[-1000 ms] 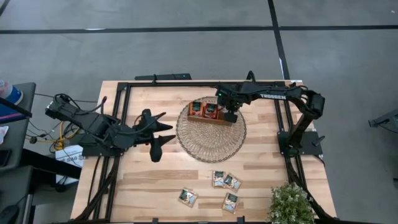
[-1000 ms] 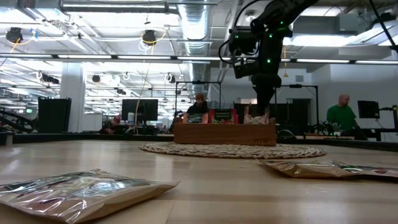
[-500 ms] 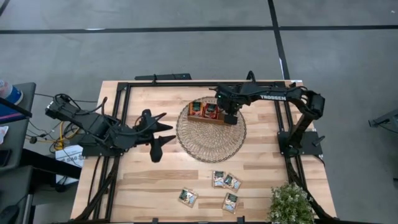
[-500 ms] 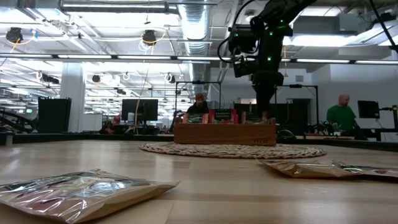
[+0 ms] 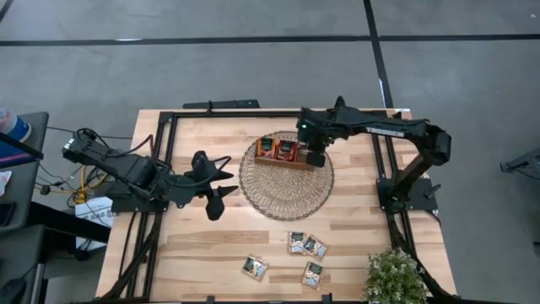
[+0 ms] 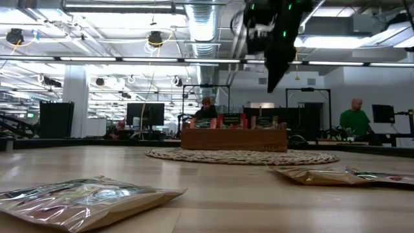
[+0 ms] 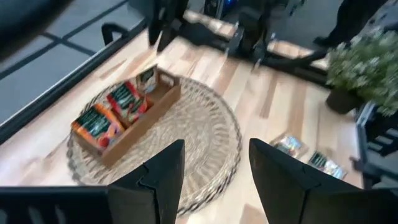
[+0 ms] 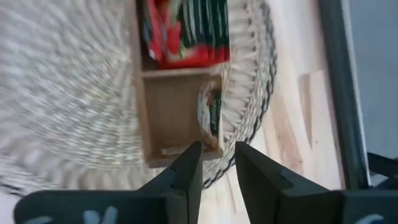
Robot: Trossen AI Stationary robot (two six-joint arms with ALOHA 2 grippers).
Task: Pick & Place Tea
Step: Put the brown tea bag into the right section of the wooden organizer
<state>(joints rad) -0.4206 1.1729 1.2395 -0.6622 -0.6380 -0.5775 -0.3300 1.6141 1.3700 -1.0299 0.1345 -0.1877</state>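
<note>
The brown wooden tray (image 5: 285, 162) stands on the round wicker mat (image 5: 287, 187). Red-orange tea sachets (image 5: 277, 149) stand in its left and middle compartments. A pale sachet (image 8: 210, 107) leans against one wall of the end compartment. My right gripper (image 8: 217, 163) hangs open above that compartment with nothing between its fingers; it also shows high above the tray in the low view (image 6: 274, 72). Several more tea sachets (image 5: 304, 245) lie flat on the table's near part. My left gripper (image 5: 216, 182) waits open left of the mat, above the table.
A potted plant (image 5: 394, 277) stands at the near right corner. Black frame rails (image 5: 165, 160) run along the table's edges. Two sachets (image 6: 84, 197) (image 6: 343, 175) lie close to the low camera. People sit in the room beyond the table.
My right gripper has risen out of the tray's right end compartment and now hangs well above it. The pale sachet has stayed standing in that compartment.
</note>
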